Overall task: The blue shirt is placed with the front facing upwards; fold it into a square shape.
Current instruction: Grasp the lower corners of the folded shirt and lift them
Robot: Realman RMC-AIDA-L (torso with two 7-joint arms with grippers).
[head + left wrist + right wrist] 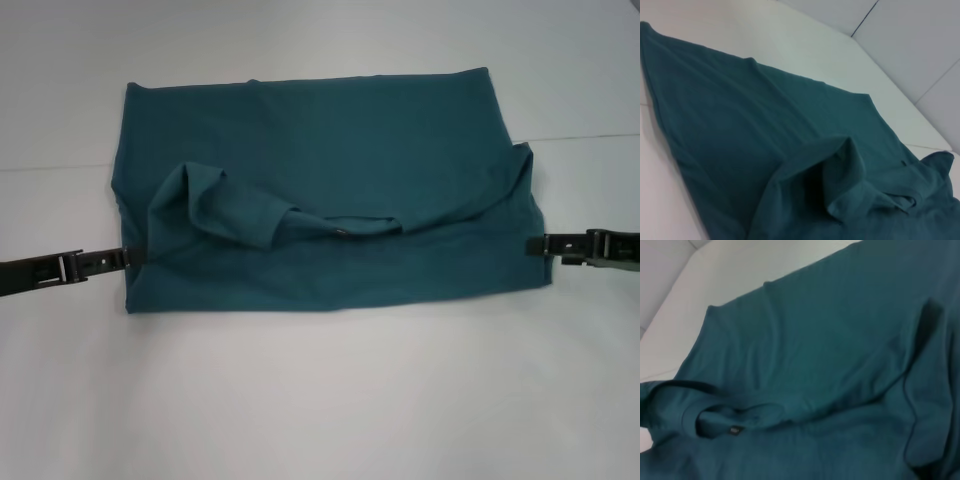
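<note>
The blue shirt [330,150] lies spread across the white table as a wide rectangle, with no lettering showing. Its collar [365,225] with a small dark neck tag [343,234] sits near the middle, and a sleeve [210,205] is bunched up on the left part. My left gripper [122,259] is raised over the shirt's left edge. On the opposite side my right gripper [533,244] hovers over the shirt's right edge. The left wrist view shows the shirt [740,130] with the rumpled sleeve [840,175]. The shirt [830,350] and its tag [733,430] fill the right wrist view.
The white table [320,400] runs around the shirt on all sides. A thin seam line [60,167] crosses the surface behind the shirt's middle, and it shows again on the right [590,135].
</note>
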